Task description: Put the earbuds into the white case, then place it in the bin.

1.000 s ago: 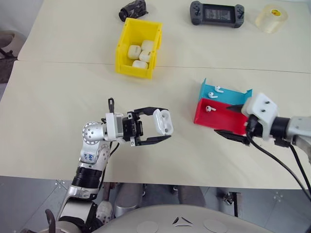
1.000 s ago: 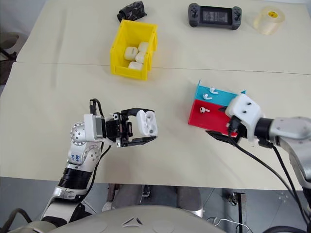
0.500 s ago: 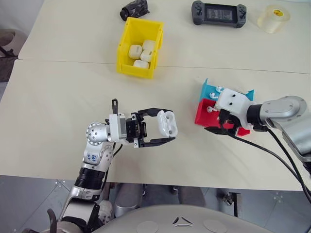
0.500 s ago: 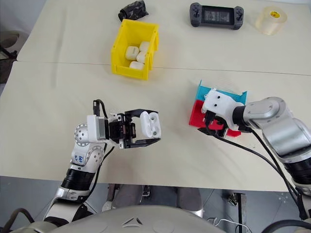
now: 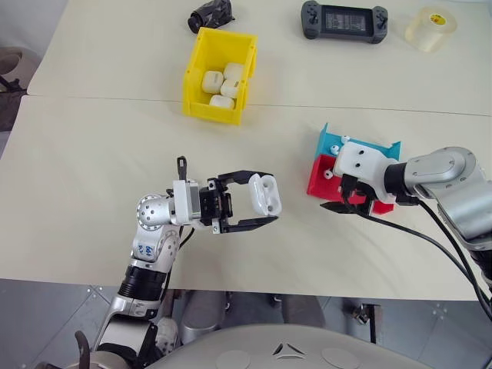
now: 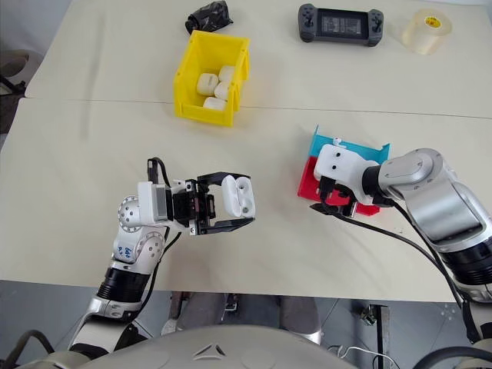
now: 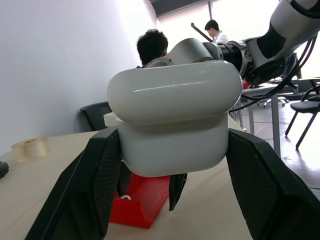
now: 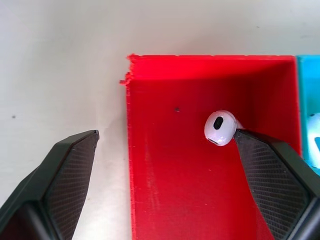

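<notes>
1. Earbuds are not yet in the case — one earbud (image 8: 220,127) lies in the red tray (image 5: 323,184) at centre right of the head view, and more sit in the blue tray (image 5: 332,144) just above it.
2. What has changed: a second ago the right end effector (image 5: 355,201) was off toward the right edge of the frame, beside the trays. It has since swung left and tipped down, so it now hangs over the red tray with its white wrist housing covering much of both trays.
3. Its jaws stand wide and hold nothing. In the right wrist view one finger is out over the bare desk (image 8: 60,70) and the other is just beside the earbud, so the bud does not sit centred between them.
4. The left end effector (image 5: 257,204) has moved slightly to the right — it stays at lower centre of the frame, clamped on the case (image 5: 264,194), whose lid is up and whose wells face the right arm.
5. The bin (image 5: 197,92) stands at upper centre left, well apart from both arms, with several white cases already inside.
6. Meaning for the task: the reach looks finished and the pick comes next. A small shift to centre the bud seems needed before closing, since the tray wall is close and the bud is tiny and glossy.
</notes>
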Motion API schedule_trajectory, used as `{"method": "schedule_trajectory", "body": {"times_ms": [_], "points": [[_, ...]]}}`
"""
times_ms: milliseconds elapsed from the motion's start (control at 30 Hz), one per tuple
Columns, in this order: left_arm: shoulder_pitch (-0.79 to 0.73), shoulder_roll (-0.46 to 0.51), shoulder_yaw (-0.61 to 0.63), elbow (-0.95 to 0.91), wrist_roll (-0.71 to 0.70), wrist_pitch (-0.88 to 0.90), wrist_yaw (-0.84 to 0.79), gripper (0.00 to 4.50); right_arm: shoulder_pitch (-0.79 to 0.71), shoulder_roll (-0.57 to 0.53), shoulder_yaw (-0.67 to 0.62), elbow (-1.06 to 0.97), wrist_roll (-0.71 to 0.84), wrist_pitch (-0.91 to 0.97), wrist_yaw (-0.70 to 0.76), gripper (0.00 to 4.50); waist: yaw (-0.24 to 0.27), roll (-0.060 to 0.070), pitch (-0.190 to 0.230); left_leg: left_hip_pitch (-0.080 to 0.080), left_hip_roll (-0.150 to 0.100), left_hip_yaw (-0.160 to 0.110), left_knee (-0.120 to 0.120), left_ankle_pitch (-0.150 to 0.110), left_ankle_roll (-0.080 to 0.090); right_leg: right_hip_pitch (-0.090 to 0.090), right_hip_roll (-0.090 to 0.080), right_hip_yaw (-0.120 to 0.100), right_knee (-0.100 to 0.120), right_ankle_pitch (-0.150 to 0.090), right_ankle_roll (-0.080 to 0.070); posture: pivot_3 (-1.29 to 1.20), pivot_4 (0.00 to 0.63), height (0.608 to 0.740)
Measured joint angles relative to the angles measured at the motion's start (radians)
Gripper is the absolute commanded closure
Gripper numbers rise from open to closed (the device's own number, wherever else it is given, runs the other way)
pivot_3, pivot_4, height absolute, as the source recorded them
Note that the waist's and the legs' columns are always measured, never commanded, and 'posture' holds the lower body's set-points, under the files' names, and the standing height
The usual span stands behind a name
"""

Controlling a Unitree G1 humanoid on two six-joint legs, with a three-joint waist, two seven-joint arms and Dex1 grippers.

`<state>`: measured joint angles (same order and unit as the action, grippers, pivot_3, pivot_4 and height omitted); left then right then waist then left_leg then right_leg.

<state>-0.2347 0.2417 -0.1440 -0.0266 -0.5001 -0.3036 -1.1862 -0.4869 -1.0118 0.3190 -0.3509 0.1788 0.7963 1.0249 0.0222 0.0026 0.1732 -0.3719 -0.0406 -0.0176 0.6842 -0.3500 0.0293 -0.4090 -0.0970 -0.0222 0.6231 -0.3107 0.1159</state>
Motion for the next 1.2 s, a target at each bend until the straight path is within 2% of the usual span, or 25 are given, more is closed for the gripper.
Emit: {"method": "schedule_trajectory", "body": {"times_ms": [333, 500, 900, 1200], "points": [[0.000, 0.003, 0.000, 0.001, 0.001, -0.004, -0.002, 1.64, -0.003, -0.015, -0.001, -0.036, 0.000, 0.033, 0.055, 0.01, 0.000, 0.000, 0.000, 0.000, 0.000, 0.000, 0.000, 0.000, 0.000, 0.000, 0.000, 0.000, 0.000, 0.000, 0.000, 0.00, 0.150, 0.740], [0.000, 0.003, 0.003, 0.008, 0.001, -0.020, -0.009, 1.64, -0.074, -0.015, -0.003, -0.031, -0.006, 0.023, 0.065, 0.01, -0.004, 0.000, 0.000, 0.000, 0.000, 0.000, 0.000, 0.000, 0.000, 0.000, 0.000, 0.000, 0.000, 0.000, 0.000, 0.00, 0.150, 0.740], [0.017, 0.007, 0.007, 0.009, 0.001, -0.039, -0.009, 1.64, -0.089, 0.027, 0.071, 0.078, -0.062, -0.060, 0.106, 0.01, -0.001, 0.000, 0.000, 0.000, 0.000, 0.000, 0.000, 0.000, 0.000, 0.000, 0.000, 0.000, 0.000, 0.000, 0.000, 0.00, 0.150, 0.740], [0.018, 0.008, 0.007, 0.009, 0.004, -0.040, -0.006, 1.64, -0.082, 0.001, 0.069, 0.089, -0.100, -0.074, 0.149, 0.01, 0.001, 0.000, 0.000, 0.000, 0.000, 0.000, 0.000, 0.000, 0.000, 0.000, 0.000, 0.000, 0.000, 0.000, 0.000, 0.00, 0.150, 0.740]]}}
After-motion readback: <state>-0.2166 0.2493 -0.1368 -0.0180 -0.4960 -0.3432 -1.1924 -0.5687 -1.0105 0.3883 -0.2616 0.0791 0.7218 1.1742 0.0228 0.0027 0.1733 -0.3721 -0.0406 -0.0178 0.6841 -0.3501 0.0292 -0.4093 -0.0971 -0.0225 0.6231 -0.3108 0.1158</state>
